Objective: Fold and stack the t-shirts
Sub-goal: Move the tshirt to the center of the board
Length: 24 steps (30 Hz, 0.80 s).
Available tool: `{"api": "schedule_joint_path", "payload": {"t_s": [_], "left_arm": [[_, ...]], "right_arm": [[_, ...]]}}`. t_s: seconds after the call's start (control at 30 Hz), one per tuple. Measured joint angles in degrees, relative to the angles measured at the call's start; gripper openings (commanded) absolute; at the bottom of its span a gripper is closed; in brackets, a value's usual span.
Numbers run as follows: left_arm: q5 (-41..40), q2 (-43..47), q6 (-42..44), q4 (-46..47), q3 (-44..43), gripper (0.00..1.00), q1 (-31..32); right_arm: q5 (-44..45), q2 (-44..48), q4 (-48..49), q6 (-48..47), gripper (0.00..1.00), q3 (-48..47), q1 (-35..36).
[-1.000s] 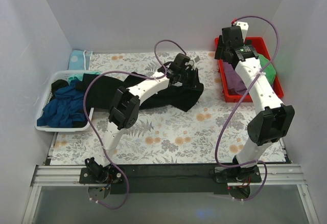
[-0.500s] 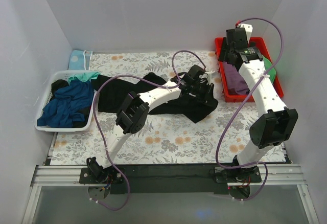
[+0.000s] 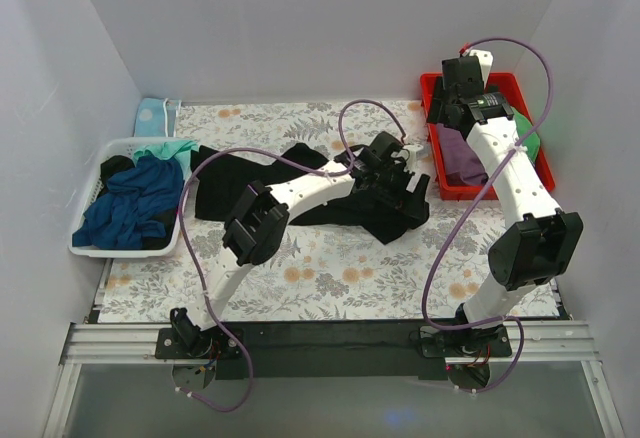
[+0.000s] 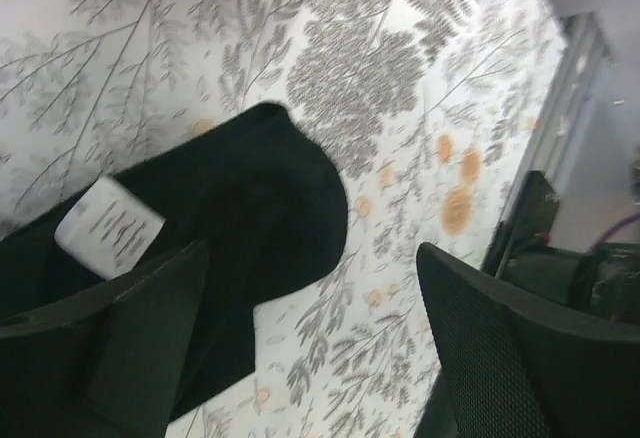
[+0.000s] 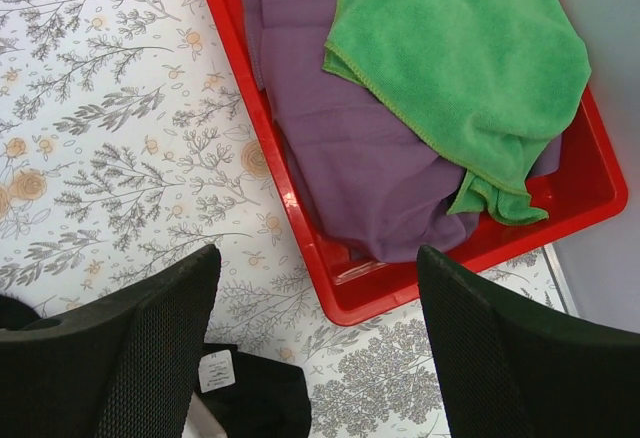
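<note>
Green towel overlaps purple cloth inside the red bin.

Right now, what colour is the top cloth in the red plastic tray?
Green cloth; right wrist view shows it best.

Bright, even light — soft shadows

left arm, right arm: white tubular links, chunky black joint housings at elbows and wrists. thin purple cable runs in loose loops along each arm, from foot up to wrist. small black bases at foot of each arm. left claw, right claw: two broad black fingers each, matte, inner faces with fine mesh-like grain.
</note>
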<state>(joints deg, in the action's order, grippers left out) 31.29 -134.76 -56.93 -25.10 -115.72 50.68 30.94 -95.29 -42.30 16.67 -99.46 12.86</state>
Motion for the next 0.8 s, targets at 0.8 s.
{"api": "schedule_joint_path", "payload": {"t_s": [0.8], "left_arm": [[-44.9,30.5,-3.2,-8.4,23.5,0.82,-28.0]], "right_arm": [[-18.8,-7.0,3.0,-6.1,0.82,7.8,12.3]]}}
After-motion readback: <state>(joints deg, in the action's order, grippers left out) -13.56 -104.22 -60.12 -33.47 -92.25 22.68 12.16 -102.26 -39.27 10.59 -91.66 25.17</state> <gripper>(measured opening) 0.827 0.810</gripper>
